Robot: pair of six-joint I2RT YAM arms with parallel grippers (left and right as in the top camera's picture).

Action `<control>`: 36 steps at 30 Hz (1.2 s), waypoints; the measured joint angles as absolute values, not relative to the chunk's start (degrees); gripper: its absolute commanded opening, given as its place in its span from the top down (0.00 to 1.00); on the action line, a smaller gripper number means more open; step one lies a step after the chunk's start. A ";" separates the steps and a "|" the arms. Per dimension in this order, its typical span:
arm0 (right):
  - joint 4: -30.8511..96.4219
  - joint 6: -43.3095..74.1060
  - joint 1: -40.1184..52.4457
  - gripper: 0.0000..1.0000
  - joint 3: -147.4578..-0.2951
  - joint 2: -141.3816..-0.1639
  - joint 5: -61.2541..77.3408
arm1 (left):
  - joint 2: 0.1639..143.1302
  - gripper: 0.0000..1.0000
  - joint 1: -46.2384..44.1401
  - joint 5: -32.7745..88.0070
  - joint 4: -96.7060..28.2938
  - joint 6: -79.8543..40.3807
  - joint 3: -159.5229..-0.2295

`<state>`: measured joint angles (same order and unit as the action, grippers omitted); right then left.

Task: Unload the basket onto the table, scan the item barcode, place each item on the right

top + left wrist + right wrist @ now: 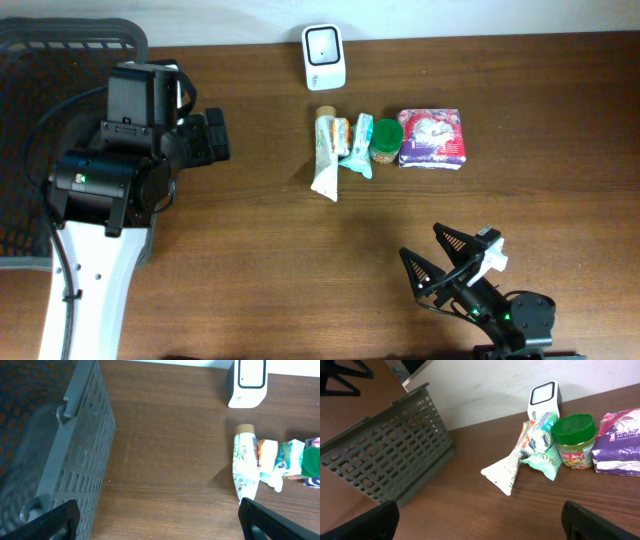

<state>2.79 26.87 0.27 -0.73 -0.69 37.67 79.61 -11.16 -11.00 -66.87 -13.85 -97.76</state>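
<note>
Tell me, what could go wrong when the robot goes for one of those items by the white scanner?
The tube, the packets, the green-lidded jar and the purple pack sit crowded together, so the open right gripper might drag a neighbour along. The flat tube may be hard to pinch off the table. The scanner stands just behind the row and could get knocked.

Light is soft and even, from above — the table (300,250) carries a faint sheen and no hard glare. A short, pale shadow lies beside the tube (245,467). In the left wrist view the basket (85,460) blurs up close. The right wrist view is sharper, its wall (485,385) bright — nearly washed out.
</note>
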 measured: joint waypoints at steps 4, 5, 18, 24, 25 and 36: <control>2.79 26.26 0.27 0.01 -0.73 -0.84 37.65 | 79.61 0.01 -11.16 -11.00 -66.87 -13.85 -97.76; 2.79 26.11 0.27 0.02 -0.73 -1.10 37.60 | 79.61 0.01 -11.16 -11.00 -66.87 -13.85 -97.76; -30.09 31.55 0.27 0.01 -1.10 -2.07 26.61 | 79.61 0.01 -11.16 -11.03 -66.87 -13.85 -97.71; -19.07 22.57 0.27 0.02 -16.21 -5.04 14.26 | 79.61 0.01 -11.16 -11.03 -66.83 -13.85 -97.71; -17.50 20.60 0.27 0.02 -19.20 -6.42 12.86 | 79.61 0.01 -11.16 -11.03 -66.87 -13.85 -97.71; 35.42 3.05 0.32 0.01 -64.86 -47.83 2.09 | 79.72 0.01 -11.16 -11.00 -66.92 -13.85 -97.69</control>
